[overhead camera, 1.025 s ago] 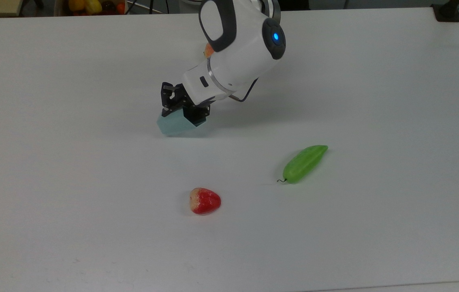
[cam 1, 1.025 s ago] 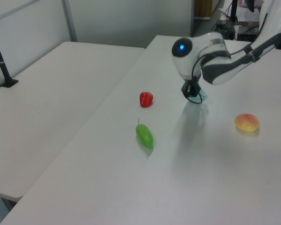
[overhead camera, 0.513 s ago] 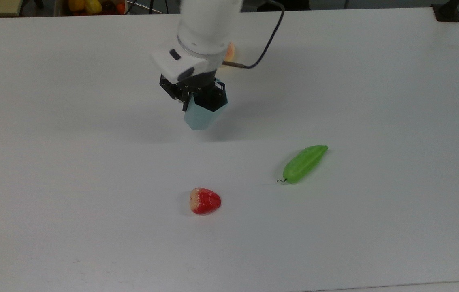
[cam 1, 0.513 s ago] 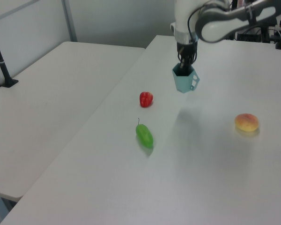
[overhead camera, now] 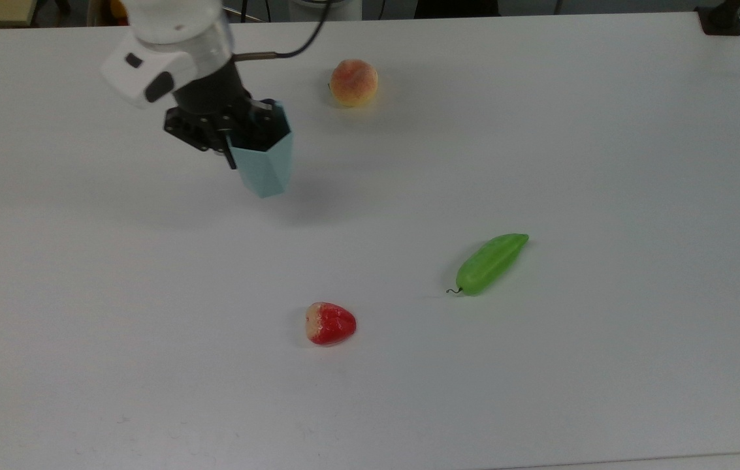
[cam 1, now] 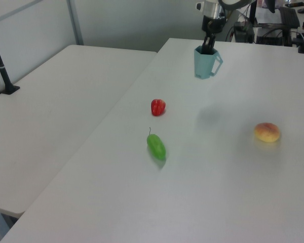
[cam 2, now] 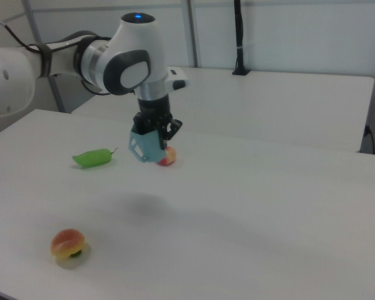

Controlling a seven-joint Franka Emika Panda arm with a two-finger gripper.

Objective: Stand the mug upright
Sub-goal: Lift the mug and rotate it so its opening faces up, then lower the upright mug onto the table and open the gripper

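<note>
White table [cam 1: 91, 167] beside another (pale wall [cam 1: 137, 23] behind).

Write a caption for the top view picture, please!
Robot gripper holds the pale blue mug by its rim above the white table, with a peach, green pepper and red fruit lying around.

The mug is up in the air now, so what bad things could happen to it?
The mug hangs above the table, pinched only at its rim by the gripper, so it might slip and drop. In the right view it looks a little tilted, so if it is let go like that it may tip over again.
</note>
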